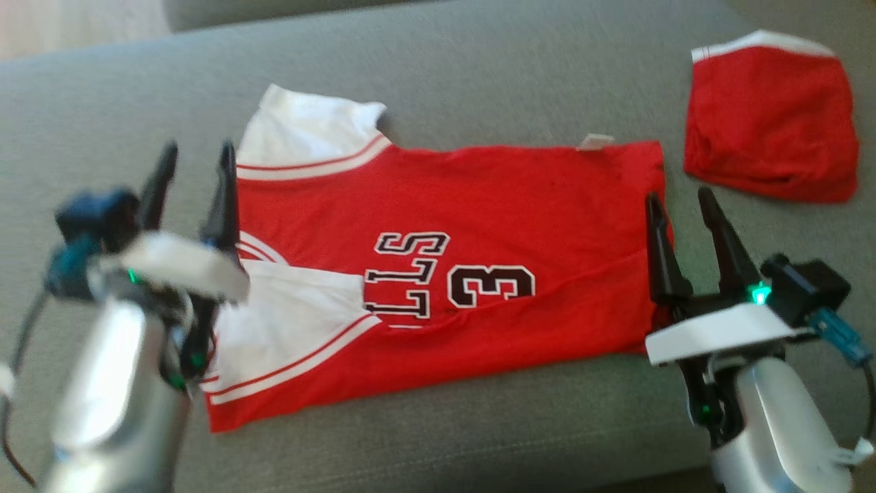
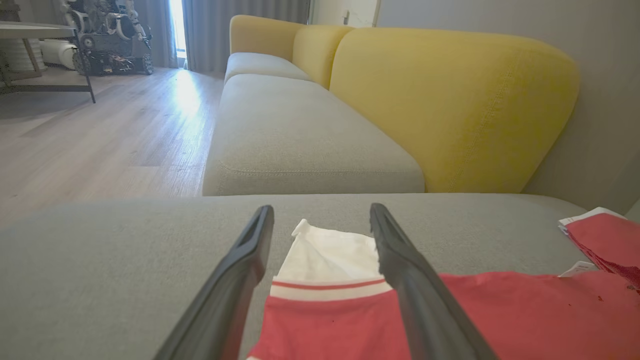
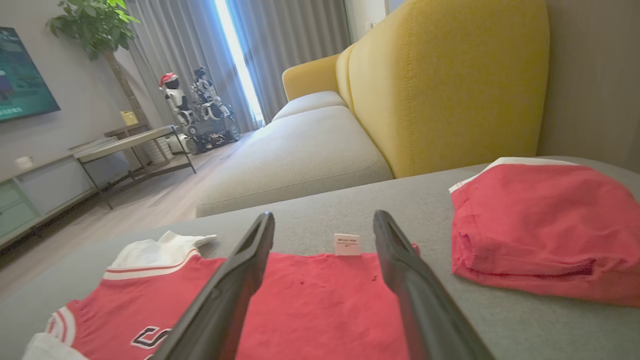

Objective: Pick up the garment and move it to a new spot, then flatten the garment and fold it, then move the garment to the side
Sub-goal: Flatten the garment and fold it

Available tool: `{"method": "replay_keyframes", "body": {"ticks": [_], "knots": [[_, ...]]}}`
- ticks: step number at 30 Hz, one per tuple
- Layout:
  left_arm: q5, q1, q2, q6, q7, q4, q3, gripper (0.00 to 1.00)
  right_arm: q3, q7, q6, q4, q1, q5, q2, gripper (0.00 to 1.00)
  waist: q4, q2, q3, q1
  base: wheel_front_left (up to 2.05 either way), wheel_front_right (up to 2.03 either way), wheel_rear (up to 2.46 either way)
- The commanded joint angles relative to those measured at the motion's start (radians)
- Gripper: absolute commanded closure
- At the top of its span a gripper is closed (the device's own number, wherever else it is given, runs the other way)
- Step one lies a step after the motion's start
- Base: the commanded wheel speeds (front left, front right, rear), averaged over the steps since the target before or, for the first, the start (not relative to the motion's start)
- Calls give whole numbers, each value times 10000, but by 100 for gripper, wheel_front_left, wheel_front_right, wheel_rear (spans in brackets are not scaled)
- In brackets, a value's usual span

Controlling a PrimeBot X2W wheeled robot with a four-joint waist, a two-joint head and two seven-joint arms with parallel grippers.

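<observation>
The garment (image 1: 438,274) is a red jersey with white sleeves and black lettering, lying flat on the grey cushion (image 1: 479,68). It also shows as the garment (image 2: 500,315) in the left wrist view and the garment (image 3: 320,300) in the right wrist view. My left gripper (image 1: 198,161) hovers open over the jersey's sleeve end, nothing between its fingers; the left gripper (image 2: 320,220) frames a white sleeve (image 2: 332,255). Over the hem end my right gripper (image 1: 677,205) also stands open and empty, seen as the right gripper (image 3: 325,225) with a white label (image 3: 347,244) between its tips.
A folded red piece of clothing with a white band (image 1: 773,116) lies at the cushion's far right corner, close to my right gripper. A yellow-backed sofa (image 3: 440,85) stands beyond the cushion. Wooden floor (image 2: 100,130), a low table (image 3: 130,142) and another robot (image 3: 200,110) lie further off.
</observation>
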State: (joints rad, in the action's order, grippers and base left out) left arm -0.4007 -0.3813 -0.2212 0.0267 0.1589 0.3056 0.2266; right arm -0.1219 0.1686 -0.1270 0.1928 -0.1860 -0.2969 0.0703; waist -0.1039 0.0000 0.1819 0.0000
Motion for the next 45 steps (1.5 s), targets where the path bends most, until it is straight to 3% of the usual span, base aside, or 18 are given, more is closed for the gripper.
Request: {"method": "replay_keyframes", "body": {"ticks": [1,11,18,25,39,41,45], "knots": [[94,-607,-334,-46,-55,-244,-271,0,-226,124,-37,-336,-371,99,-74,0,-346,0,423,0,0,0,0],[391,-3339,-1931,-877,-2785,1703,73,0,-878,465,-37,-308,-1223,237,-196,0,-1378,0,1491,0,0,0,0],[428,-4624,-2569,-1249,-3892,2899,358,0,-1342,706,-37,-255,-1583,-111,-198,0,-1977,0,1935,0,0,0,0],[702,-5449,-3105,-1373,-4370,4045,705,0,-1712,851,-37,-187,-1827,-350,-199,0,-2501,0,2317,0,0,0,0],[960,-6300,-3386,-1395,-4359,5540,1172,0,-1779,928,-37,-283,-1930,-749,-200,0,-2904,0,2897,0,0,0,0],[735,-6374,-3242,-1467,-4456,5744,1245,100,-1743,929,-37,-300,-1923,-738,-200,0,-2853,0,2934,0,0,0,0],[337,-6386,-2992,-1539,-4637,5832,1392,100,-1591,929,-37,-266,-1949,-644,-200,0,-2684,0,2909,0,0,0,0]]}}
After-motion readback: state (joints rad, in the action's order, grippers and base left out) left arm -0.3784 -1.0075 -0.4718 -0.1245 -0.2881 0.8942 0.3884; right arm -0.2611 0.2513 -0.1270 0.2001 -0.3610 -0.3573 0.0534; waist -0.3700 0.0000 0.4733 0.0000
